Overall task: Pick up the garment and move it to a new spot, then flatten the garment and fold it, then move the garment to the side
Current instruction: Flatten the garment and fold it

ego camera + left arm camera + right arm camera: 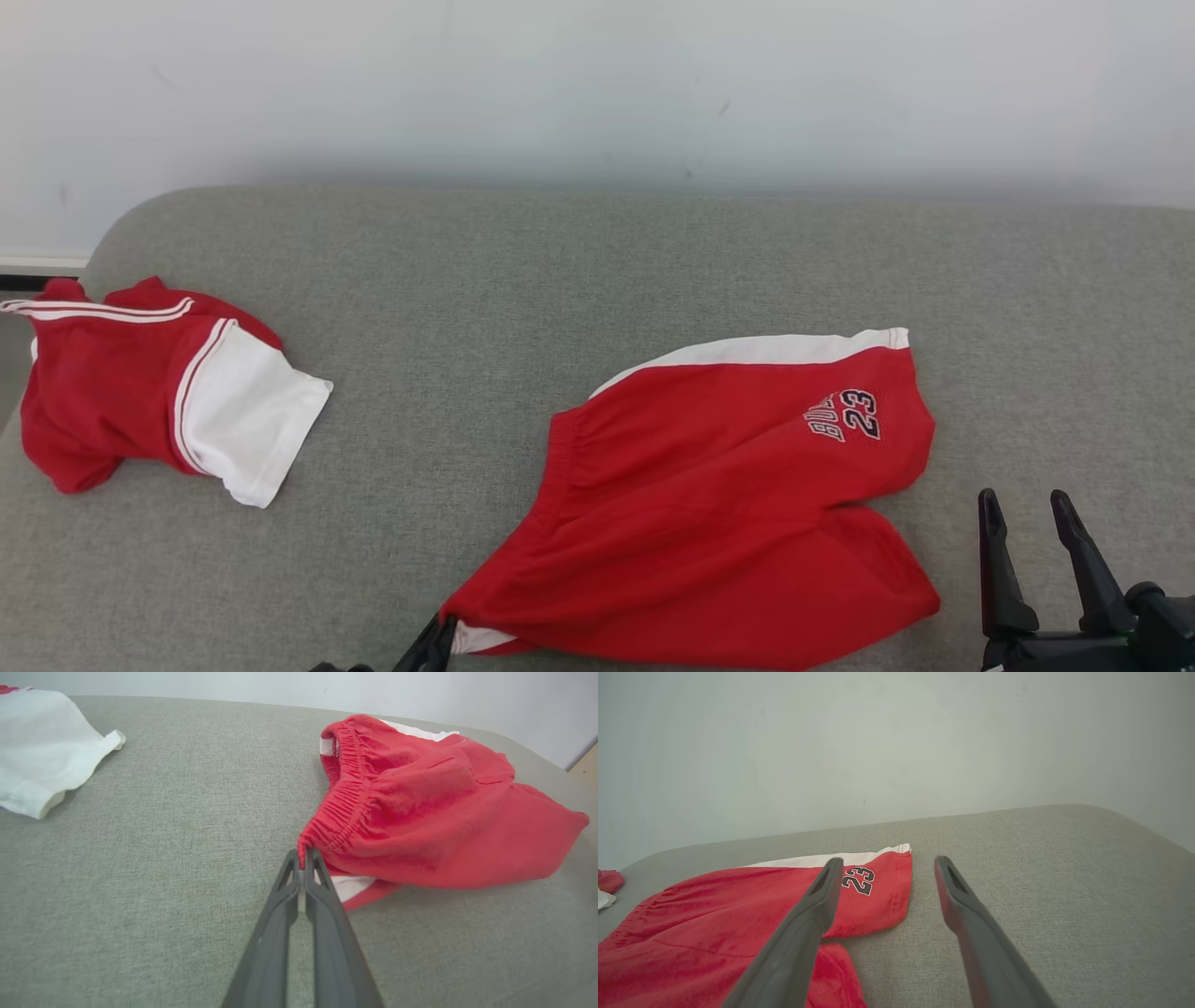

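Note:
Red shorts [728,495] with a white side stripe and a "23" print lie spread on the grey cushion, right of centre. My left gripper [439,639] at the bottom edge is shut on the near corner of their elastic waistband [334,819], pinching the fabric at the fingertips of my left gripper [302,856]. My right gripper [1027,513] stands open at the lower right, just off the shorts' near leg, nothing between its fingers. In the right wrist view the shorts [714,933] lie left of my right gripper [887,863].
A second red and white garment [154,383] lies crumpled at the cushion's left end, its white sleeve [42,751] in the left wrist view. The grey cushion [523,289] meets a pale wall [597,84] behind. Bare cushion spreads in the middle and far right.

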### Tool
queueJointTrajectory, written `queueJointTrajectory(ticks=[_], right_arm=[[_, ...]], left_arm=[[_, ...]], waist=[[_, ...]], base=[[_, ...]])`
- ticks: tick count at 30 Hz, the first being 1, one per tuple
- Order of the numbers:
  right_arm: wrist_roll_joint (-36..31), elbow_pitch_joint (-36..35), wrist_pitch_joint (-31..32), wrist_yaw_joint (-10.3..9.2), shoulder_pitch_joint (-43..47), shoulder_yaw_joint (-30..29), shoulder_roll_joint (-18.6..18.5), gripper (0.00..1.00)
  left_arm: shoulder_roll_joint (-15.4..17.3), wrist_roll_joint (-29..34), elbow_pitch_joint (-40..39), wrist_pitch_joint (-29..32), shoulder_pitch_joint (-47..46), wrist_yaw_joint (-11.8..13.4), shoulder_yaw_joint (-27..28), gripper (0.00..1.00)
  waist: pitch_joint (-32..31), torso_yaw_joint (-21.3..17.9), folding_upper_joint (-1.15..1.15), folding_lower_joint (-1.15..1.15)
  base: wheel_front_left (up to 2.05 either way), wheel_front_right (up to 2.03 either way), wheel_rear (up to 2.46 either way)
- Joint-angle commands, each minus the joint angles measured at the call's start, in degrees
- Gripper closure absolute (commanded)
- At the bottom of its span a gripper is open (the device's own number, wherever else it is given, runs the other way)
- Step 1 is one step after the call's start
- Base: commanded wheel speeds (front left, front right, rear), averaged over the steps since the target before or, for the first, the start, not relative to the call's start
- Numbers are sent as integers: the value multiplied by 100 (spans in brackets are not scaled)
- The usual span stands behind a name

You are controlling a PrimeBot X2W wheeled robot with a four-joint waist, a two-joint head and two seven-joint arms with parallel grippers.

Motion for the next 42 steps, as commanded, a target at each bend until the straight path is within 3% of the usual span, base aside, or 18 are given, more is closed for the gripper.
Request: queueJointTrajectory(ticks=[1,2,4,5,13,25,32,42], right_arm=[[-26,10,-2,-15,6,-18,-9,0],[-38,15,-2,-14,18,-20,-3,0],[-41,24,-2,-15,34,-29,-5,0],[-37,33,-3,-15,45,-48,-12,0],[-27,57,-3,-15,94,-61,14,0],[27,70,-3,-15,235,55,61,0],[103,229,-2,-15,391,224,12,0],[291,1004,285,-15,126,745,-331,0]], left_arm=[[7,27,42,-16,91,3,16,100],[-17,51,74,-17,88,-7,53,100],[-93,113,26,-17,60,-42,177,16],[-132,160,-57,-18,44,-69,249,0],[-522,755,-1060,-18,343,-206,1246,0],[-930,1381,-1374,-18,752,-289,2727,0],[-1108,1626,-1306,-18,937,-368,3053,0],[-1280,1807,-1193,-18,800,-484,3021,0]], waist=[[-3,-27,0,0],[-8,-38,0,0],[-26,-48,0,0],[-44,-46,0,0],[-221,9,0,0],[-407,-124,0,0],[-442,-152,0,0],[-414,-21,0,0]], base=[[0,0,0],[0,0,0],[0,0,0],[0,0,0],[0,0,0],[0,0,0],[0,0,0],[0,0,0]])
